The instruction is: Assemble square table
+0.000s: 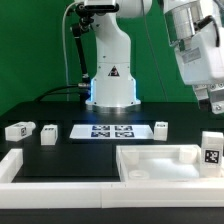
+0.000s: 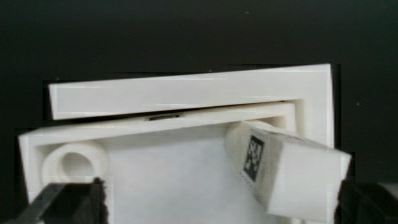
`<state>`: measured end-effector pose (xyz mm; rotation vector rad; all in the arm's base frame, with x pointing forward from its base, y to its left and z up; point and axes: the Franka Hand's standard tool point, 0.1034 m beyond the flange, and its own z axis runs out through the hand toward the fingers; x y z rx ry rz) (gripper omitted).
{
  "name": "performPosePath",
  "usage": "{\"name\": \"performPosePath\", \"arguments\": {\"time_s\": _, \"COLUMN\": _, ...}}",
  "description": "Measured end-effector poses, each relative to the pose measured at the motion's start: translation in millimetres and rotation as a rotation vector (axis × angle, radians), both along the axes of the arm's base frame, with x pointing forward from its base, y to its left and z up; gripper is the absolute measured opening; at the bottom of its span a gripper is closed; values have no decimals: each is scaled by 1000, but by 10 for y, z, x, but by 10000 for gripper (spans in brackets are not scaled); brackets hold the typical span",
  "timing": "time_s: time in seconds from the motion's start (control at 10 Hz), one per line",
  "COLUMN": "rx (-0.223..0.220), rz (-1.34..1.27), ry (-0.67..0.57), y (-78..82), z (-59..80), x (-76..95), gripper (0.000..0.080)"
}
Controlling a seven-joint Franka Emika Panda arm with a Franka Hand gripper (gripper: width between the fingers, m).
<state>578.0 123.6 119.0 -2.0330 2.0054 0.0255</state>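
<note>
The square top lay flat on the dark table, toward the exterior view's right and near the front. Its raised rim faced up. In the wrist view the square top showed 1 round corner hole, and its corner was tucked close against the L-shaped wall piece. Whether the 2 actually touched could not be told.

At the top's edge on the exterior view's right stood the upright leg with a black-and-white tag facing the camera. The wrist view showed the same upright leg overlapping the top's rim. Whether it rested on the top or just beside it could not be told.

The middle leg lay just beside the marker board, on the exterior view's right. The inner left leg and outer left leg lay on the board's other side, well apart from the top. The L-shaped wall piece ran along the front.

The gripper hung above the upright leg. In the wrist view the gripper was spread wide, its 2 dark fingers clear of both parts.
</note>
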Motion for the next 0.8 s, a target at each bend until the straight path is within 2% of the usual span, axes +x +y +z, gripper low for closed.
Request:
{"name": "performPosePath", "arguments": {"time_s": 0.4, "rx": -53, "rz": 269, "ry": -60, "y": -22, "z": -29, "x": -24, "gripper": 649}}
{"name": "performPosePath", "arguments": {"time_s": 0.5, "rx": -66, "rz": 380, "ry": -69, "y": -67, "z": -145, "x": -176, "gripper": 649}}
{"name": "performPosePath", "arguments": {"time_s": 0.7, "rx": -93, "rz": 558, "ry": -71, "y": -137, "z": -242, "x": -419, "gripper": 649}}
{"name": "performPosePath", "arguments": {"time_s": 0.8, "rx": -102, "rz": 596, "ry": -59, "y": -105, "z": -286, "x": -501, "gripper": 649}}
